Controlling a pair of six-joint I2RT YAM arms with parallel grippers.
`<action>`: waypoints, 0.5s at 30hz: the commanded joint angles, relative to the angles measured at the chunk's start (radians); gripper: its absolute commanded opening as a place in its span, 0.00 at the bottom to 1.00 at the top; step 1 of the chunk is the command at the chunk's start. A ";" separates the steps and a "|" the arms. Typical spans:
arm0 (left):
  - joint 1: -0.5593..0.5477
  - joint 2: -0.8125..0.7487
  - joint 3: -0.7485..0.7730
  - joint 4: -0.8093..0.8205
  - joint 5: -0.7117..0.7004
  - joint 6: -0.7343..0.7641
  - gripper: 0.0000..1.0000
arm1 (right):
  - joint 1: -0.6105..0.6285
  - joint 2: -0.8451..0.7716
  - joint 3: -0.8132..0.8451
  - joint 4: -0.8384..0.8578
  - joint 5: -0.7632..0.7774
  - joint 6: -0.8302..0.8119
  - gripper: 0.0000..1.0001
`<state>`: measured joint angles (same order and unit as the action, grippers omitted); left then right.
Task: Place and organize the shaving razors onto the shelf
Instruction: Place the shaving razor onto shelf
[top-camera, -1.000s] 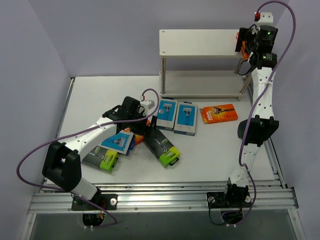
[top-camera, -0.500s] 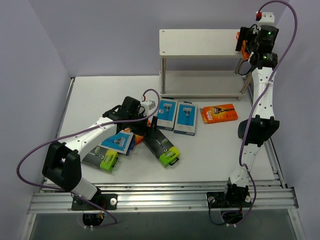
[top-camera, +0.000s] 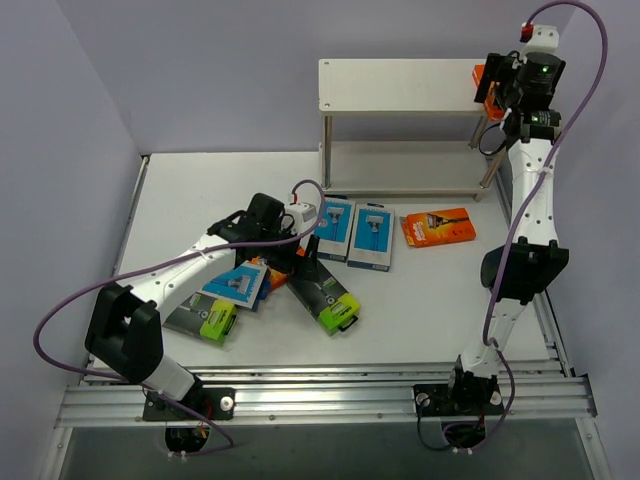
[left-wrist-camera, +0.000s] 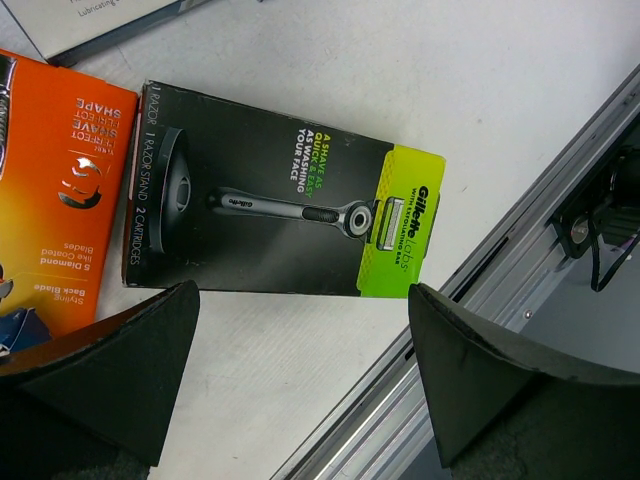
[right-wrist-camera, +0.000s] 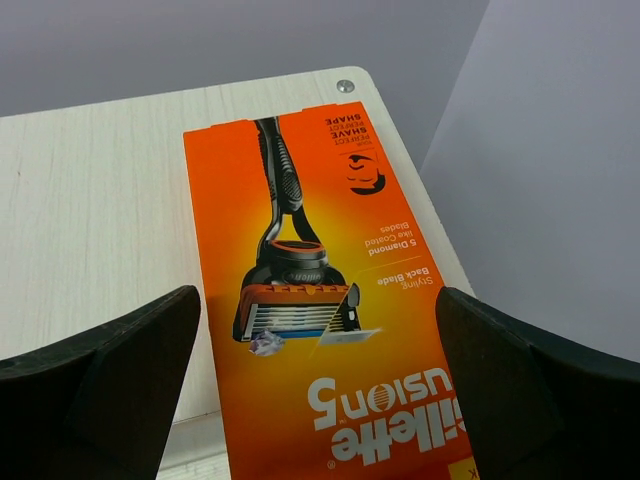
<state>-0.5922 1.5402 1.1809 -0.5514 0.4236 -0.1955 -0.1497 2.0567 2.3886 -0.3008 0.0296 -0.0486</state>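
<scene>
The shelf (top-camera: 398, 84) stands at the back of the table. An orange razor pack (right-wrist-camera: 300, 200) lies flat on the right end of its top board (right-wrist-camera: 90, 200). My right gripper (right-wrist-camera: 318, 310) is open, one finger on each side of that pack, and in the top view it (top-camera: 494, 86) hovers at the shelf's right end. My left gripper (top-camera: 303, 257) hangs open over a black pack with a lime-green end (left-wrist-camera: 280, 215), beside another orange pack (left-wrist-camera: 50, 200). On the table lie two light blue packs (top-camera: 350, 232), an orange one (top-camera: 437, 226) and a second black pack (top-camera: 205, 318).
A third light blue pack (top-camera: 238, 283) lies in the heap under the left arm. The shelf's lower board (top-camera: 400, 166) sits between thin metal posts. An aluminium rail (top-camera: 330, 392) runs along the table's near edge, and lilac walls close in the left and right sides.
The right arm has drawn slightly right, still at the shelf's end. The left gripper has edged a little to the right over the black pack.
</scene>
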 joint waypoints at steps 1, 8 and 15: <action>-0.006 0.000 0.052 -0.013 0.018 0.027 0.94 | -0.002 -0.082 -0.011 0.084 0.015 0.018 1.00; -0.009 -0.015 0.057 -0.018 0.027 0.036 0.94 | -0.002 -0.141 -0.056 0.146 -0.003 0.049 1.00; -0.014 -0.040 0.059 -0.025 -0.014 0.047 0.94 | -0.002 -0.236 -0.078 0.134 0.021 0.110 0.98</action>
<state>-0.5987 1.5387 1.1934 -0.5747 0.4225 -0.1715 -0.1497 1.9438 2.3276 -0.2272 0.0303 0.0151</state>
